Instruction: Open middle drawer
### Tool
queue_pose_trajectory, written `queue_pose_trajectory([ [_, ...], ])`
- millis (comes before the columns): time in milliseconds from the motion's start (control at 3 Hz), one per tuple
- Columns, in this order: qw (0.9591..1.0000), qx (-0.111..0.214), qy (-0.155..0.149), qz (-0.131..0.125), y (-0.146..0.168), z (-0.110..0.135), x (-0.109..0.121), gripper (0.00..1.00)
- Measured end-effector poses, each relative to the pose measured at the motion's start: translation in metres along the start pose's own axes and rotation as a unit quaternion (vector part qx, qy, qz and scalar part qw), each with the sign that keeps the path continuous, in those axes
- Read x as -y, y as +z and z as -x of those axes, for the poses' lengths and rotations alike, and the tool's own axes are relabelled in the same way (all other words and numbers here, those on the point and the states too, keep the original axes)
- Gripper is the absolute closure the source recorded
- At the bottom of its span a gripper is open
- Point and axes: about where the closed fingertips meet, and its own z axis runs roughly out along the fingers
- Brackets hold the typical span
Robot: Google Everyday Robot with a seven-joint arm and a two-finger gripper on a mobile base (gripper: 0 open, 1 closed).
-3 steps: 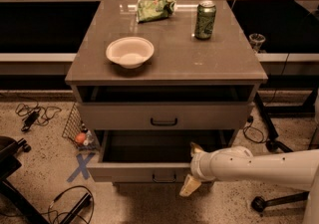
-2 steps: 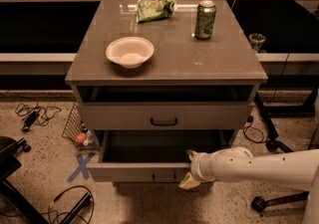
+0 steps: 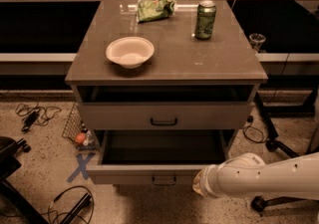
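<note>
The middle drawer (image 3: 134, 173) is pulled far out of the grey-brown cabinet, and its dark inside looks empty. Its low front panel has a small black centre handle (image 3: 164, 180). The drawer above it (image 3: 119, 116) stands slightly out, with a dark gap over its front and its own black handle. My white arm (image 3: 259, 175) reaches in from the right. My gripper (image 3: 196, 186) is at the right end of the middle drawer's front panel, to the right of the handle, mostly hidden behind the wrist.
On the cabinet top (image 3: 169, 56) are a white bowl (image 3: 129, 52), a green can (image 3: 205, 19) and a green crinkled bag (image 3: 156, 7). Cables and a blue tape X (image 3: 80, 166) lie on the floor at left. A wheeled chair base (image 3: 273, 144) stands at right.
My gripper has shifted a little to the right along the drawer front, away from the handle. The middle drawer stays pulled out as before.
</note>
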Motion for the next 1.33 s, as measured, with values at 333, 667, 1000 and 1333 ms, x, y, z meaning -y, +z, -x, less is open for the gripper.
queue_pose_trajectory([
  [333, 0.9988, -0.037, 0.023, 0.022, -0.024, -0.015, -0.037, 0.95],
  [667, 0.999, -0.037, 0.018, 0.02, -0.027, -0.015, -0.041, 0.84],
  [1000, 0.9998, -0.016, -0.009, 0.001, -0.027, -0.003, -0.03, 0.61],
  [1333, 0.9976, 0.007, -0.056, -0.039, -0.037, 0.023, 0.005, 0.38],
])
